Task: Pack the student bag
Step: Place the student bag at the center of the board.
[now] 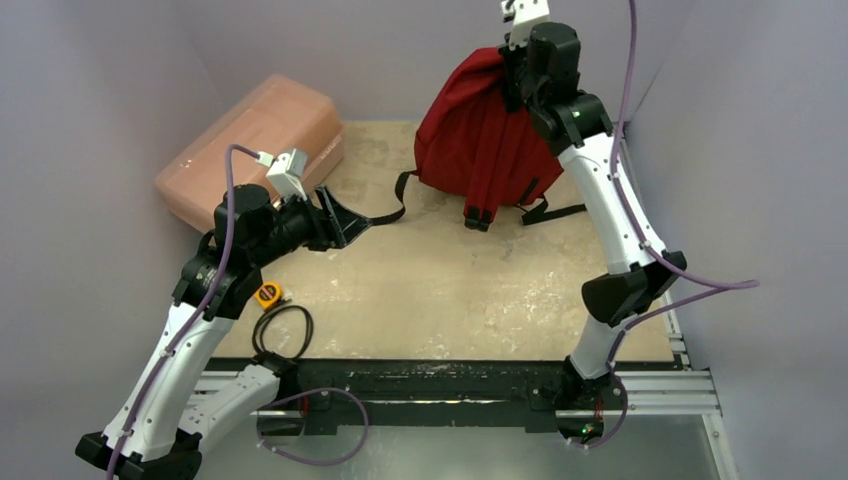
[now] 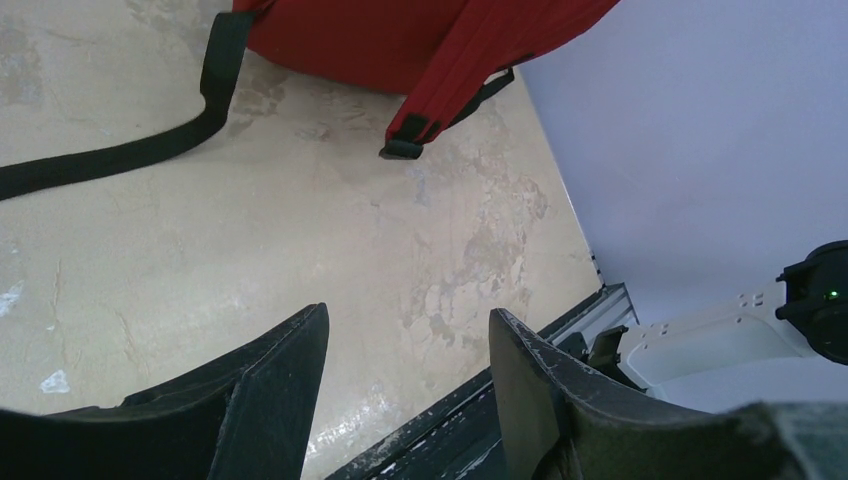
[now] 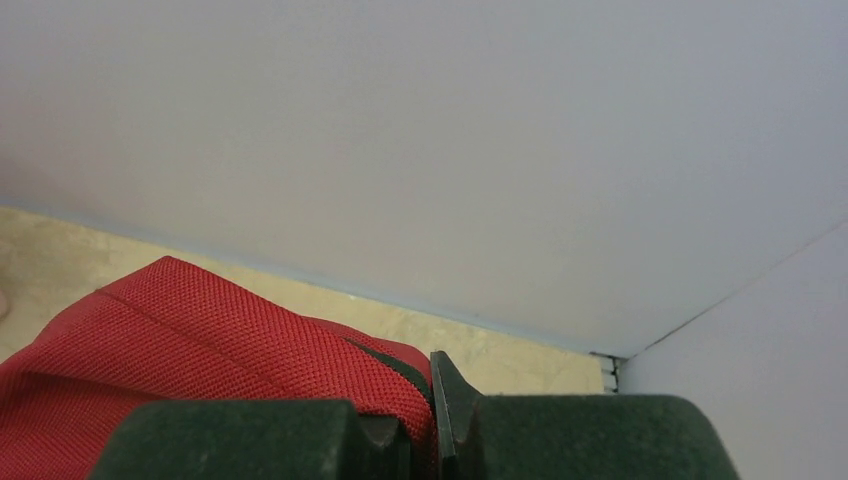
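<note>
Upper centre: right gripper (image 3: 425,400) pinches the student bag (image 1: 470,130) by its top, presumably propping it upright for loading; centre left, left gripper (image 2: 407,318) gapes wide, empty.

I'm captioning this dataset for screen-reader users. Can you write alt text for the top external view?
The right gripper holds a dark red backpack up by its top at the far side of the table. The left gripper, open, hovers near the bag's black strap; a pink plastic box sits at far left.
</note>
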`<state>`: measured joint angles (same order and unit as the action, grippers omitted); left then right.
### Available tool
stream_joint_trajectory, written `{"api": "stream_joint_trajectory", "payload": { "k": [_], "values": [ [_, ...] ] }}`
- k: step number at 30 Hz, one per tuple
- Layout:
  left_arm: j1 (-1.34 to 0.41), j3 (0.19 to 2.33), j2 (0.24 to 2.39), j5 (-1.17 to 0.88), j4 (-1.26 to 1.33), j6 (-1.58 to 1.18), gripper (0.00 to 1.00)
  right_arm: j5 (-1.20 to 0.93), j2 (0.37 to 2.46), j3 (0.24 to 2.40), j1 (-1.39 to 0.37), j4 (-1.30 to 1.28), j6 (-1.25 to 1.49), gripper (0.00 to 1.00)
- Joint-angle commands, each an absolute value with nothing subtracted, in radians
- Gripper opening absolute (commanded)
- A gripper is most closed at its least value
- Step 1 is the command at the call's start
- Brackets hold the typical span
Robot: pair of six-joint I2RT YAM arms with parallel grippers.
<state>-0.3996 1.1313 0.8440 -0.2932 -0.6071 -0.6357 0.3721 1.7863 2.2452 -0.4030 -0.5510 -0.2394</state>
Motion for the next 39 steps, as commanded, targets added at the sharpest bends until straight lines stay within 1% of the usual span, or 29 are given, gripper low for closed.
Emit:
{"api": "stream_joint_trajectory", "payload": {
  "k": [1, 4, 7, 10, 11, 14, 15, 16, 17, 18, 19, 21, 24, 26, 28, 31, 34, 39],
  "values": [
    [-0.399, 1.142, 0.840, -0.323, -0.561, -0.641, 0.59, 0.337, 1.781, 2.165, -0.401, -0.253, -0.189, 0.10],
    [-0.399, 1.134, 0.846, -0.342, -0.557, -0.643, 0.59, 0.323, 1.820, 2.169, -0.401, -0.268, -0.183, 0.15],
    [-0.399, 1.123, 0.847, -0.350, -0.547, -0.645, 0.59, 0.291, 1.829, 2.190, -0.401, -0.310, -0.162, 0.18],
    [-0.399, 1.109, 0.847, -0.353, -0.533, -0.646, 0.59, 0.259, 1.808, 2.156, -0.402, -0.276, -0.161, 0.32],
    [-0.399, 1.105, 0.849, -0.355, -0.530, -0.648, 0.60, 0.254, 1.814, 2.163, -0.402, -0.283, -0.163, 0.35],
    [-0.399, 1.090, 0.866, -0.379, -0.502, -0.648, 0.60, 0.228, 1.836, 2.208, -0.402, -0.310, -0.163, 0.39],
    [-0.400, 1.080, 0.874, -0.391, -0.489, -0.655, 0.60, 0.226, 1.841, 2.211, -0.402, -0.312, -0.167, 0.44],
    [-0.400, 1.072, 0.886, -0.403, -0.477, -0.658, 0.61, 0.227, 1.844, 2.210, -0.401, -0.314, -0.172, 0.53],
    [-0.400, 1.064, 0.899, -0.415, -0.466, -0.664, 0.61, 0.225, 1.846, 2.212, -0.402, -0.320, -0.176, 0.66],
    [-0.401, 1.054, 0.909, -0.426, -0.452, -0.671, 0.61, 0.214, 1.847, 2.214, -0.402, -0.330, -0.176, 0.74],
    [-0.403, 1.041, 0.917, -0.438, -0.434, -0.680, 0.61, 0.207, 1.846, 2.216, -0.402, -0.342, -0.174, 0.79],
    [-0.408, 1.018, 0.930, -0.447, -0.398, -0.693, 0.61, 0.194, 1.836, 2.208, -0.402, -0.363, -0.167, 0.86],
    [-0.420, 1.003, 0.961, -0.452, -0.363, -0.699, 0.62, 0.152, 1.808, 2.172, -0.401, -0.361, -0.138, 0.95],
    [-0.430, 0.998, 0.996, -0.473, -0.326, -0.712, 0.62, 0.140, 1.797, 2.159, -0.401, -0.376, -0.133, 0.98],
    [-0.448, 0.993, 1.039, -0.499, -0.269, -0.734, 0.62, 0.099, 1.782, 2.155, -0.402, -0.402, -0.125, 0.99],
    [-0.510, 1.004, 1.128, -0.469, -0.195, -0.734, 0.62, 0.062, 1.744, 2.137, -0.401, -0.445, -0.109, 0.99],
    [-0.542, 1.029, 1.285, -0.481, -0.075, -0.778, 0.58, 0.126, 1.721, 2.118, -0.381, -0.442, -0.109, 0.99],
    [-0.574, 1.087, 1.484, -0.406, 0.208, -0.821, 0.52, 0.100, 1.771, 2.125, -0.348, -0.358, -0.068, 0.99]
  ]
}}
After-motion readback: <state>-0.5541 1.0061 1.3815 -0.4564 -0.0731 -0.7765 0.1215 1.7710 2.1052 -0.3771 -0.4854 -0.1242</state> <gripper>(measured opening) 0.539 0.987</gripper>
